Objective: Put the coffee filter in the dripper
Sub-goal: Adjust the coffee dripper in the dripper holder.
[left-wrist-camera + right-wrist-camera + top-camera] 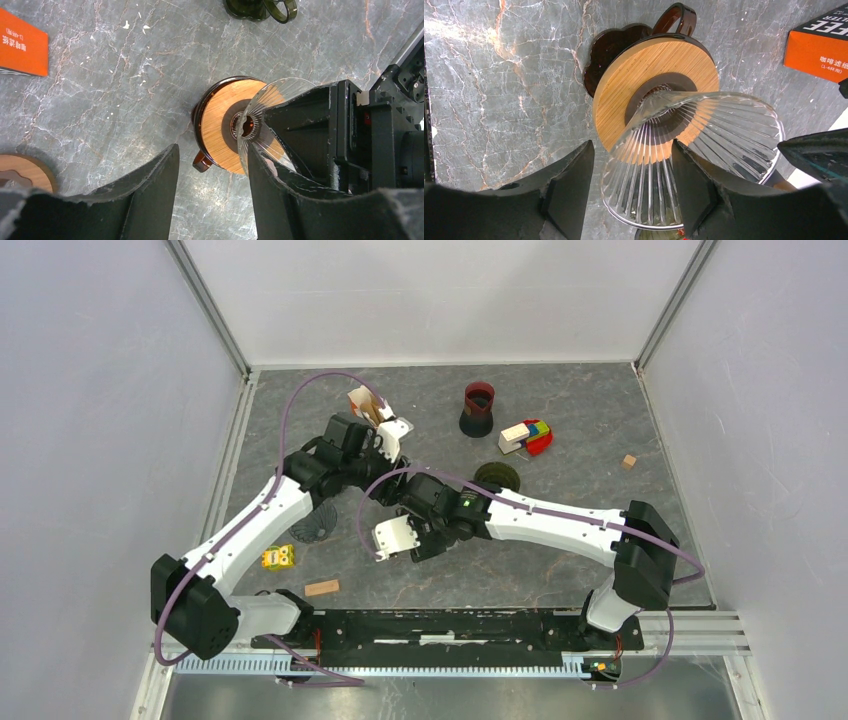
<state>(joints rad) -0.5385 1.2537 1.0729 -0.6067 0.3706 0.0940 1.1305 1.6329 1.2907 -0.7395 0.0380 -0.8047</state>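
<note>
Right gripper stands with its jaws apart, one finger outside the dripper and the other showing through the glass as if inside the cone's mouth; I see a gap on the outer side, so I read it as released rather than pinching, though I cannot rule out contact on the inner finger; left gripper is spread too and holds nothing, one of its fingers just beside the glass rim; the dripper's glass cone leans, its wooden collar flat on the brown server and its mouth still facing upward; whether it rests on the collar or hangs on that inner finger I cannot tell; no loose coffee filter shows anywhere, only the orange box with filter lettering, well apart from the dripper, so I judge the filter not yet fetched; my worries from here: pulling the right gripper back could hook the rim and drag or roll the glass; the left finger so near the rim could knock it; both arms crowd one spot and may clash; a filter may not seat in a leaning cone.
</note>
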